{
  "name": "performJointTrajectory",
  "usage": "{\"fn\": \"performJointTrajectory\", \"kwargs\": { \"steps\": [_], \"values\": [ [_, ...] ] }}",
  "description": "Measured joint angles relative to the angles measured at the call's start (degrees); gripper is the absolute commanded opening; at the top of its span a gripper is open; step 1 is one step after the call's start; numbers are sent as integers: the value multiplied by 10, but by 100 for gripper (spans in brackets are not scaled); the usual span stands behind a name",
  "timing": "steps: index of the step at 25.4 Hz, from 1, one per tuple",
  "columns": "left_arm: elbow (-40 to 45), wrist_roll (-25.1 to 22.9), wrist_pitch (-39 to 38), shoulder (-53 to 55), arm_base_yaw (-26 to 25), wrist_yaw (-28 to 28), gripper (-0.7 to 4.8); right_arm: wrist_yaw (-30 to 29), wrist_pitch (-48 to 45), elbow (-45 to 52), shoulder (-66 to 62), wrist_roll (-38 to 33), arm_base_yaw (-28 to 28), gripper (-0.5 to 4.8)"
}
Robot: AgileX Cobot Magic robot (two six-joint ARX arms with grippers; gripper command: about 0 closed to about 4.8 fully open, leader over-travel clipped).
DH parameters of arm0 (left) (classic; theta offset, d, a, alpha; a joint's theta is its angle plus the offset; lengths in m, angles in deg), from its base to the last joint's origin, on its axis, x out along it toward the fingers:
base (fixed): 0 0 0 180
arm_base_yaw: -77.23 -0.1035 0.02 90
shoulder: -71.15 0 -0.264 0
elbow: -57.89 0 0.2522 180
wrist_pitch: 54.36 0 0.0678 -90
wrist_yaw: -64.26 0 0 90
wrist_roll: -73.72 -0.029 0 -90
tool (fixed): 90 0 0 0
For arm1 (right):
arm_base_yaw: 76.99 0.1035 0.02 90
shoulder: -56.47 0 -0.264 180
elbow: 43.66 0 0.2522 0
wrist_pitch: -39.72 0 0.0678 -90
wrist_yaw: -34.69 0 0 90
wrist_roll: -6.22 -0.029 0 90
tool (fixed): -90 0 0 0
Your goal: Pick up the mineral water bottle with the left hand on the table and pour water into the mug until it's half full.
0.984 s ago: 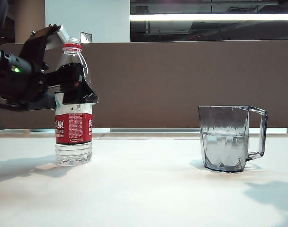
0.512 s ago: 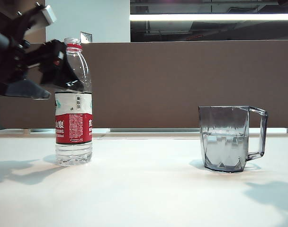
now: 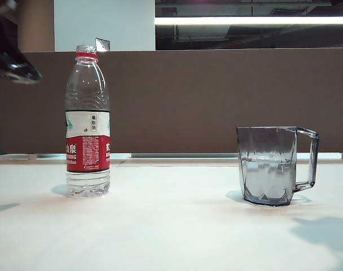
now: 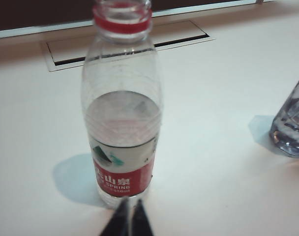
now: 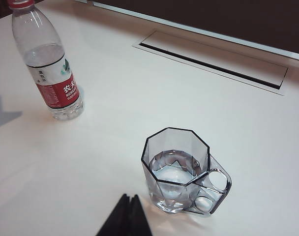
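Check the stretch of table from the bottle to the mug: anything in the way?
Nothing visible. Bare white table lies between the upright mineral water bottle and the mug.

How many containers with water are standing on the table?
2: the mineral water bottle stands upright on the table's left side, and the mug stands on its right side. None appears hidden.

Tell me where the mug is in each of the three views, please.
Exterior view: mug stands right on the table, handle to the right.
Left wrist view: mug is cut by the right edge.
Right wrist view: mug is low centre.
Shared landmark: the bottle, upright in every view.
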Motion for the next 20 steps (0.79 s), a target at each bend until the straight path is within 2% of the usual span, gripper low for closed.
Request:
{"fn": "performJointTrajectory", "kwargs": {
  "steps": [4,10,16,20],
  "values": [
    [0,4,-20,-52,0,0,-6,0,0,0,1,-13,0,-1],
    [25,7,-18,-75,0,0,-6,0,0,0,2,-15,0,-1],
    [70,41,-27,-112,0,0,-6,0,-10,0,2,-15,0,-1],
    [95,46,-13,-159,0,0,-6,0,-30,0,8,-15,0,-1]
  ]
}}
